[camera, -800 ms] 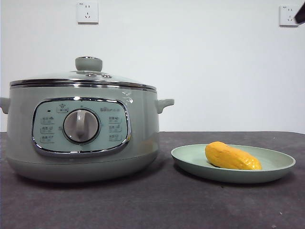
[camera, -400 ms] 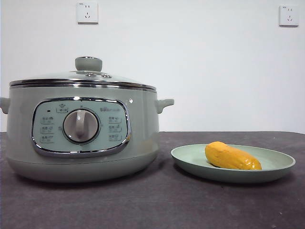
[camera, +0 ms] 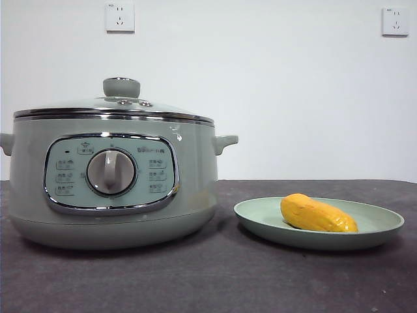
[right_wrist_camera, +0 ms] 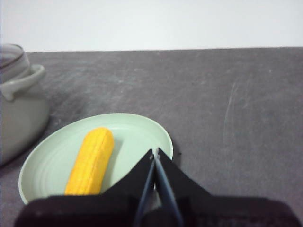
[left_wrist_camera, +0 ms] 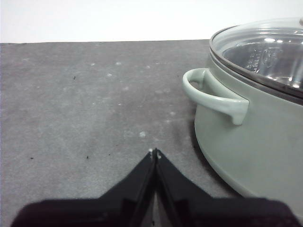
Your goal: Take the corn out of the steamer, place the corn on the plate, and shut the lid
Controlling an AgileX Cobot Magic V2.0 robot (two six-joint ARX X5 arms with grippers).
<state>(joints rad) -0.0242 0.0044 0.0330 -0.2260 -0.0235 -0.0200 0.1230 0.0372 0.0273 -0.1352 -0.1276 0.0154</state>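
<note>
The yellow corn point(camera: 318, 214) point(right_wrist_camera: 91, 161) lies on the pale green plate point(camera: 260, 215) point(right_wrist_camera: 137, 130) to the right of the steamer. The sage-green steamer point(camera: 111, 182) point(left_wrist_camera: 251, 137) point(right_wrist_camera: 16, 113) stands at the left with the glass lid point(camera: 114, 107) point(left_wrist_camera: 265, 52) seated on its rim, knob up. My left gripper point(left_wrist_camera: 154, 152) is shut and empty above the table beside the steamer's side handle point(left_wrist_camera: 213, 94). My right gripper point(right_wrist_camera: 155, 152) is shut and empty, hovering near the plate's rim, clear of the corn. Neither gripper shows in the front view.
The dark grey tabletop point(camera: 215, 274) runs under everything. Two wall sockets point(camera: 120, 17) sit on the white back wall. The steamer's control panel with its silver dial point(camera: 111, 172) faces the front camera.
A dark arm tip at the front view's top right corner a second ago has gone out of view. Steamer, lid, plate and corn have stayed put.
</note>
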